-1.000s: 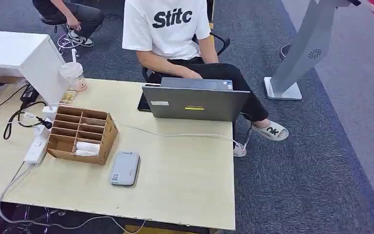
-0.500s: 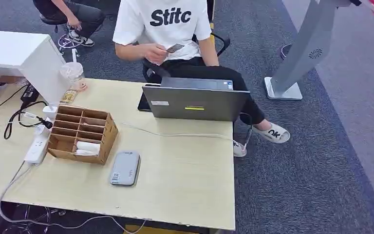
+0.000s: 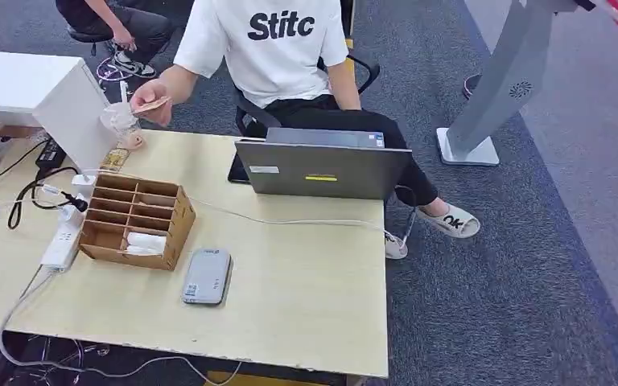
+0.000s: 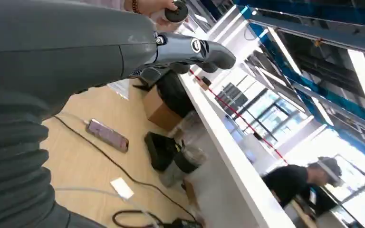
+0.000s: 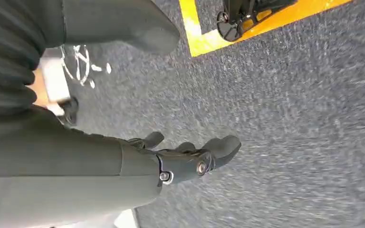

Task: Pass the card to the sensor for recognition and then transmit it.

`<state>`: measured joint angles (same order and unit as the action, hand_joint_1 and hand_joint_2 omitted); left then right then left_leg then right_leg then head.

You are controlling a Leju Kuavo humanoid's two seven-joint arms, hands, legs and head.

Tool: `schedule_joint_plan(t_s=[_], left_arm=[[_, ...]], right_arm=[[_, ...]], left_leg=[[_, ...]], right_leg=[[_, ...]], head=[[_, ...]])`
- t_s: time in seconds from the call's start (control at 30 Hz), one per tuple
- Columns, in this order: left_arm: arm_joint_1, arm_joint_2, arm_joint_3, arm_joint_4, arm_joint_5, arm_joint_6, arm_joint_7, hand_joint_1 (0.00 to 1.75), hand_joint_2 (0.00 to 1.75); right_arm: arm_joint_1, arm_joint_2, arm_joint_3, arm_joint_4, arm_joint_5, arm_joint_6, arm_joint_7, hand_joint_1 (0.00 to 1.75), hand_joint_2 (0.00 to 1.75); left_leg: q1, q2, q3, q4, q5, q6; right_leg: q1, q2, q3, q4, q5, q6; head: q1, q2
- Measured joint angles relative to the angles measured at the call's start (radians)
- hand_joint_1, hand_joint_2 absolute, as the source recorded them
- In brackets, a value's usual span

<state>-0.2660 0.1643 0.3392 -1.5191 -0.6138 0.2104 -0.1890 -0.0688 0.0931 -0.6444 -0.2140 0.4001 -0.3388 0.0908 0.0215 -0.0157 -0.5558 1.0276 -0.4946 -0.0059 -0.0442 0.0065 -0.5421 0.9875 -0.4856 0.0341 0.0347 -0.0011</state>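
Beyond the far edge of the table (image 3: pixel 306 305), well away from both robot hands, a seated person's hand (image 3: pixel 151 104) holds out the card (image 3: pixel 154 104) above the table's far left corner. Step in hand, judged from this layout: the hand-over, with the card not yet in the robot's possession. Left hand (image 4: pixel 180 52), seen from its wrist camera, is raised over the left part of the table with its fingers spread and nothing between them. Right hand (image 5: pixel 190 159) hangs over grey carpet, its fingers loosely apart and likewise empty. On the near part of the table lies the grey sensor (image 3: pixel 207 277), just beside a cardboard organiser (image 3: pixel 135 221); a laptop (image 3: pixel 322 169) stands farther back. Next move, as a judgement: the left hand, being nearer the card, must reach forward to the offered card and pinch it by an edge, then bring it back and down over the sensor. Neither recognition nor passing-on has begun.
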Motion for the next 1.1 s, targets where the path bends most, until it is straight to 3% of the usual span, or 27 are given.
schedule_joint_plan(t_s=[0.13,0.3,0.63,0.93,1.1], left_arm=[[-0.187,0.030,-0.067,0.226,-0.132,0.053,0.031,0.00,1.75],[-0.287,0.034,-0.156,0.349,-0.203,0.071,0.045,0.00,1.75],[-0.303,0.029,-0.303,0.369,-0.446,0.141,0.084,0.00,1.75],[-0.353,-0.017,-0.460,0.376,-0.537,0.112,0.098,0.00,1.75],[-0.364,-0.031,-0.491,0.377,-0.538,0.112,0.099,0.00,1.75]], right_arm=[[-0.001,-0.003,0.015,0.000,0.030,0.016,-0.010,0.00,1.75],[0.000,-0.003,0.028,0.000,0.043,0.021,0.000,0.00,1.75],[0.001,-0.003,0.037,0.002,0.072,0.021,0.026,0.00,1.75],[0.001,-0.003,0.037,0.002,0.094,0.032,0.007,0.00,1.75],[0.001,-0.003,0.037,0.003,0.094,0.032,0.007,0.00,1.75]], left_leg=[[0.000,0.002,-0.001,0.000,0.001,0.000],[-0.001,0.003,-0.002,0.000,0.001,0.001],[0.000,0.005,-0.003,0.000,0.000,0.001],[-0.001,0.005,-0.003,0.001,0.000,0.001],[0.000,0.005,-0.003,0.001,0.000,0.001]], right_leg=[[0.000,0.002,-0.001,0.000,0.002,0.001],[0.000,0.004,-0.001,-0.001,0.002,0.001],[0.000,0.006,-0.004,-0.001,0.002,0.001],[-0.001,0.006,-0.004,-0.001,0.002,0.001],[0.000,0.007,-0.005,-0.001,0.002,0.001]], head=[[-0.001,0.000],[0.000,0.000],[-0.001,0.000],[0.000,0.000],[-0.001,0.000]])
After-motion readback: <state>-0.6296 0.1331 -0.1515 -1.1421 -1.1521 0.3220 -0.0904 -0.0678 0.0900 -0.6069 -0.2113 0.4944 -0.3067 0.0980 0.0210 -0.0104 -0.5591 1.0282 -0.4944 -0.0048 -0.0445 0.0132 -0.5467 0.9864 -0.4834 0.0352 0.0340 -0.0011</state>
